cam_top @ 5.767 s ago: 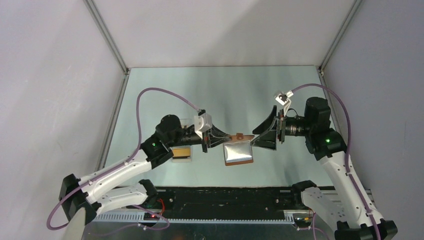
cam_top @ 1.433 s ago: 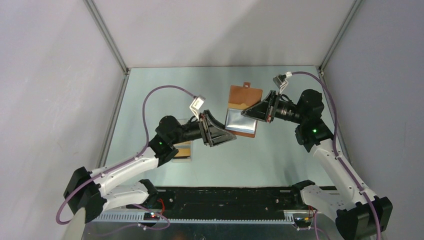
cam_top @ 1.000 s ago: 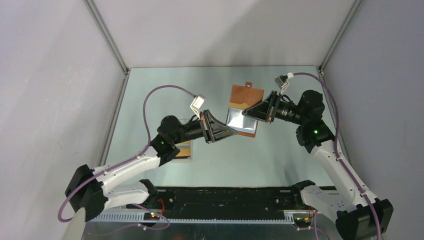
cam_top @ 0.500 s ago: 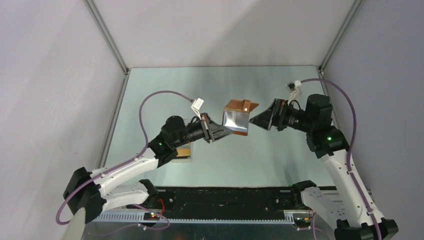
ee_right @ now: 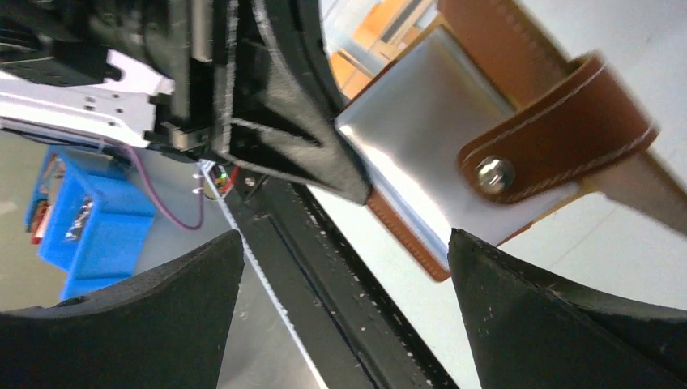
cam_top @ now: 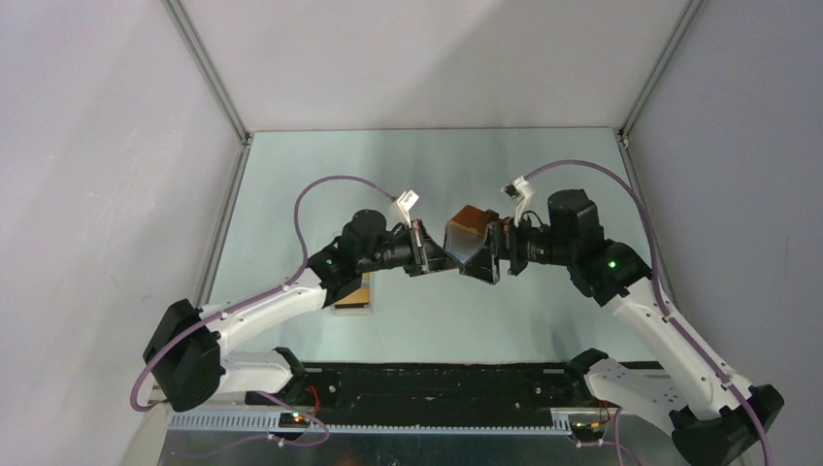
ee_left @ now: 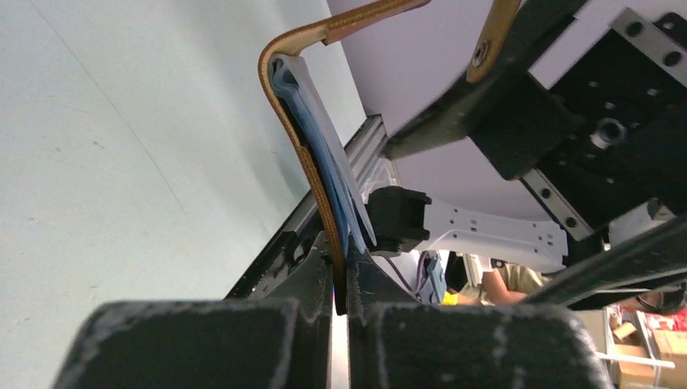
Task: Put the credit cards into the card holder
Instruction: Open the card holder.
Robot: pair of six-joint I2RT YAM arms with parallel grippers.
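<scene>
1. The card holder (cam_top: 468,231) is up in the air over the middle of the table (cam_top: 408,170), sitting between the two claws and clear of the surface.
2. The left claw (cam_top: 439,260) is pinched fully shut on the holder's bottom edge. In the left wrist view its fingers (ee_left: 320,275) clamp the brown leather, and the holder (ee_left: 310,166) curves up and away from them.
3. Edge-on in that view, the grey-blue pockets (ee_left: 324,154) are just thin stacked layers tucked inside the leather. I honestly can't tell what's in them.
4. The right claw (cam_top: 482,260) is spread wide and has hold of nothing. In the right wrist view its two fingers (ee_right: 121,324) sit well apart, with the holder's shiny inner face (ee_right: 421,154) in front of the gap.
5. The snap tab (ee_right: 559,134) hangs across that inner face with its metal stud showing.
6. The credit cards (cam_top: 356,291) are down on the table in the clear plastic box (cam_top: 351,305), mostly hidden under the left arm. The right wrist view catches a bit of their orange (ee_right: 381,24) behind the holder, well apart from it.
</scene>
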